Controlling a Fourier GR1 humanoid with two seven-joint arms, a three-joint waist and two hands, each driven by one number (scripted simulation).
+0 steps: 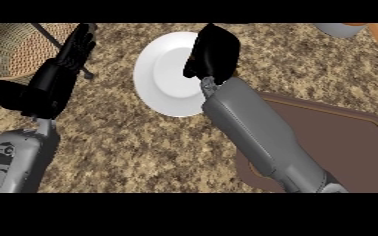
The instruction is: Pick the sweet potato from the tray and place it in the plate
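A white plate (pixel 166 75) lies on the speckled counter, upper middle. My right hand (pixel 214 55) hangs over the plate's right half with its fingers curled downward. No sweet potato shows anywhere; whatever those fingers enclose is hidden by the hand's back. The brown tray (pixel 332 140) lies at the lower right, partly under my right forearm (pixel 258 135), and its visible part holds nothing. My left hand (pixel 63 70) rests at the left of the view, open with fingers straight and pointing up, apart from the plate.
A woven round mat or basket (pixel 22 47) sits at the top left, with a thin dark rod (pixel 63 50) across it behind my left hand. A grey vessel (pixel 339 29) peeks in at the top right corner.
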